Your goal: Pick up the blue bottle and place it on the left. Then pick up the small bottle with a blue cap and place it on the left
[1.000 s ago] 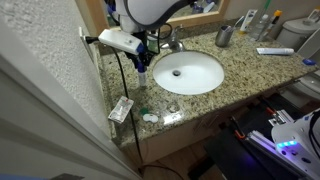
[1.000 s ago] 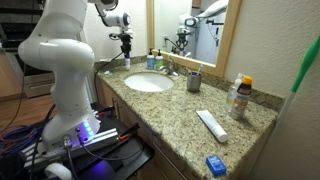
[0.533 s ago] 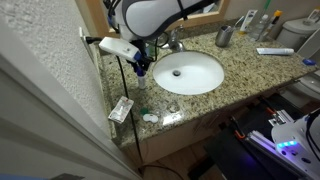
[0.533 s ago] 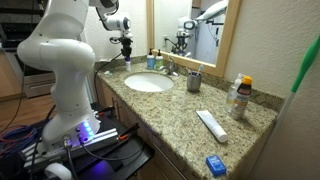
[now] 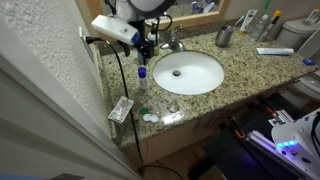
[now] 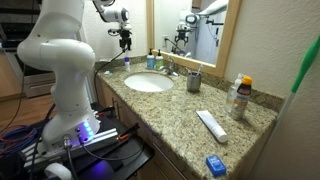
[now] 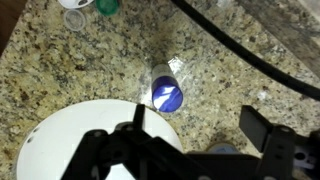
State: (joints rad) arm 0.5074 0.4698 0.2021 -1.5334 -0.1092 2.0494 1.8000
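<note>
The small bottle with a blue cap (image 5: 141, 73) stands upright on the granite counter beside the sink, free of any grip; it is also in an exterior view (image 6: 126, 63). From above, the wrist view shows its blue cap (image 7: 166, 96) on the stone, ahead of my fingers. My gripper (image 5: 147, 48) hangs open above it, well clear, and the wrist view has the gripper (image 7: 195, 125) with its jaws wide apart and nothing between them. The blue bottle (image 6: 152, 60) stands by the faucet next to a green bottle.
The white sink (image 5: 205, 82) fills the counter's middle, with the faucet (image 5: 172, 42) behind. Small packets (image 5: 120, 108) lie near the front edge. Farther along are a cup (image 6: 194, 81), a white tube (image 6: 211, 125), a blue box (image 6: 215, 164) and bottles (image 6: 238, 97).
My gripper opened, let go of the small bottle with a blue cap and rose straight up. The bottle stays standing on the counter beside the sink.
</note>
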